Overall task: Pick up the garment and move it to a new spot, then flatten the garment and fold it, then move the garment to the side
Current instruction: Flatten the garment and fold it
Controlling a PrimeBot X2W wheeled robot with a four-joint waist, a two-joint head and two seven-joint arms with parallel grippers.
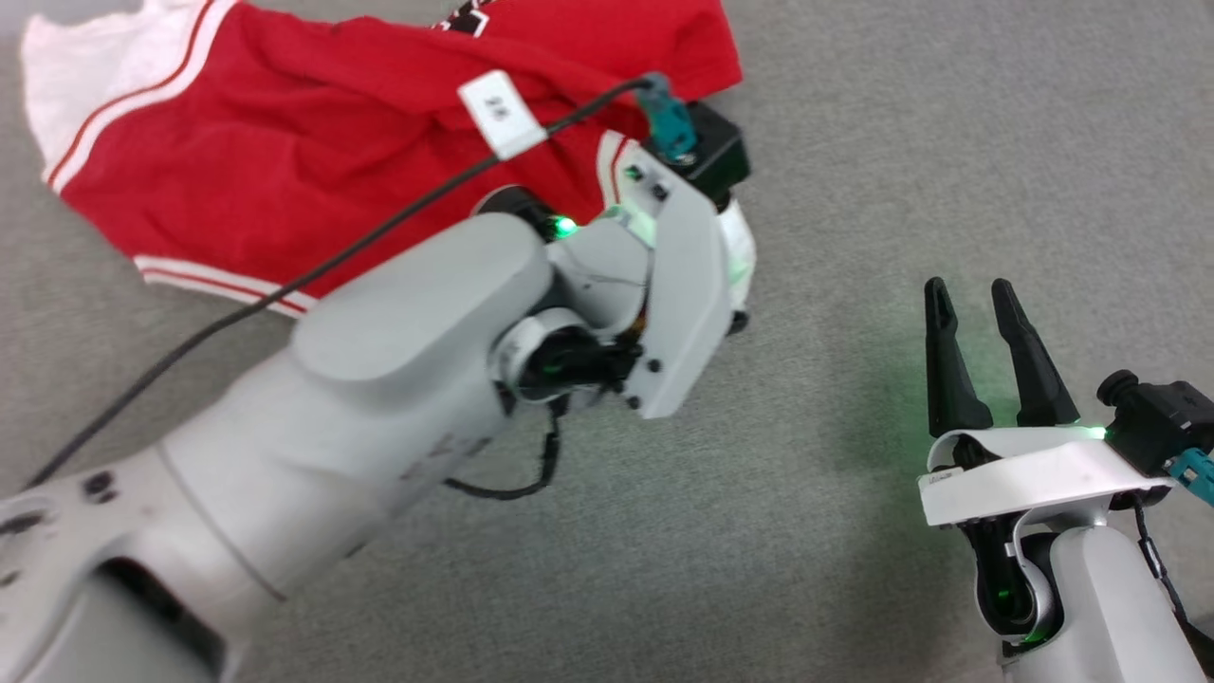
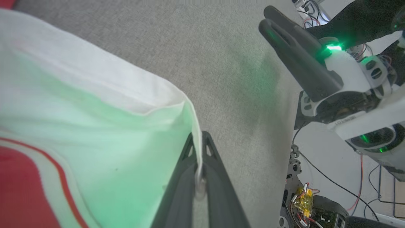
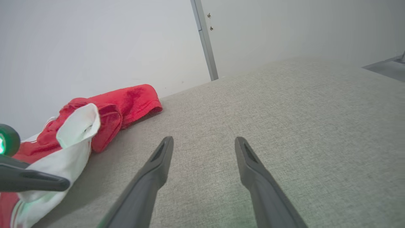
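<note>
The small red sports jersey [image 1: 285,171] of soft cloth lies crumpled on the grey woven surface [image 1: 854,142], in the upper left of the head view. Its long axis runs across that view from left to right. White trim with thin red stripes edges its left end and its near side. A bit of black-and-white block lettering [image 1: 465,17] shows at the view's top edge. A small white rectangular tag [image 1: 501,114] sits on the black cable over the red cloth right of the middle. The jersey's near right corner, part of its white end panel, points toward the robot and meets the left arm's wrist.

In the left wrist view the left gripper [image 2: 197,142] has its 2 dark fingers drawn together on the thin white edge of the jersey [image 2: 79,110], the cloth pinched between them. In the right wrist view that corner of the jersey [image 3: 126,101] stands up from the surface as a white flap, with 1 finger [image 3: 38,182] of the left gripper at it.

A thin black cable [image 1: 285,285] crosses over the jersey to the wrist camera.

The right gripper [image 1: 969,294] is well apart, at the lower right, its 2 fingers spread wide and holding nothing, over bare surface [image 3: 204,142]. Beyond stand a white wall [image 3: 95,38] and a grey metal strip [image 3: 205,41].
</note>
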